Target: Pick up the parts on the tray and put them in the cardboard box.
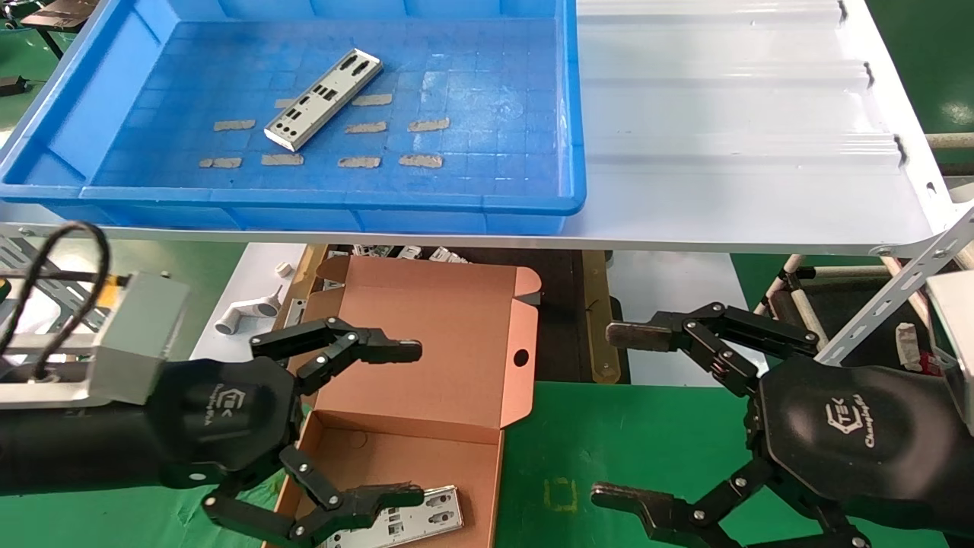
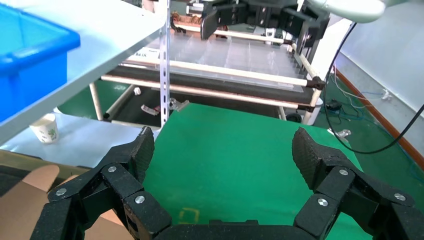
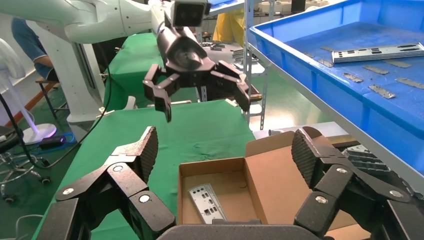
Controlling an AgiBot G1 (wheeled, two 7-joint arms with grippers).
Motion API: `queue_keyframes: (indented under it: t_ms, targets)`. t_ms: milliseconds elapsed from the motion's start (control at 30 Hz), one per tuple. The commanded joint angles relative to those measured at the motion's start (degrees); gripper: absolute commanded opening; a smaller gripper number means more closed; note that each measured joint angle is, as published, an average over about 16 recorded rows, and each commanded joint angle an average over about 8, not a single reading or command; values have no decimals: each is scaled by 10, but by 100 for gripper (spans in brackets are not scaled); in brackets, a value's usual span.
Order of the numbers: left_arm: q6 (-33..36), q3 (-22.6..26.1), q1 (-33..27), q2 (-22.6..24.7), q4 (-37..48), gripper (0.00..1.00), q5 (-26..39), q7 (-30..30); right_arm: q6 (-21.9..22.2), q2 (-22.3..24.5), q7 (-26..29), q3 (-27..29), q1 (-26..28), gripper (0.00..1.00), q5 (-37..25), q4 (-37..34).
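One silver part [image 1: 323, 99] lies at an angle on the floor of the blue tray [image 1: 304, 199], which stands on the white shelf; it also shows in the right wrist view [image 3: 380, 52]. The cardboard box [image 1: 426, 365] stands open on the green table below, lid up, with another silver part [image 1: 411, 519] lying inside; the right wrist view shows it too [image 3: 207, 202]. My left gripper [image 1: 411, 422] is open and empty over the box. My right gripper [image 1: 620, 415] is open and empty over the green table to the right of the box.
Several tan tape strips [image 1: 365, 144] are stuck on the tray floor. The white corrugated shelf [image 1: 730, 137] overhangs the table and box. White pipe fittings [image 1: 247, 308] lie under the shelf at left. A slotted metal strut [image 1: 890, 293] slants at the right.
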Motion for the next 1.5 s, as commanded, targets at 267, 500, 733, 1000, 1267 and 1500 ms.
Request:
queue_keyframes:
  t_ms: [267, 500, 733, 1000, 1267, 1500]
  targets:
    - [-8, -78, 43, -18, -63, 100, 1, -36, 0, 0, 0, 0, 0, 100, 0, 0]
    - [-14, -133, 74, -31, -106, 100, 2, -62, 0, 0, 0, 0, 0, 100, 0, 0]
    - [-16, -160, 89, -38, -128, 100, 2, -72, 0, 0, 0, 0, 0, 100, 0, 0]
    - [-16, -152, 85, -36, -122, 100, 2, -69, 0, 0, 0, 0, 0, 100, 0, 0]
    - [-16, -147, 82, -35, -118, 100, 2, -67, 0, 0, 0, 0, 0, 100, 0, 0]
    - [-16, -145, 81, -34, -116, 100, 2, -67, 0, 0, 0, 0, 0, 100, 0, 0]
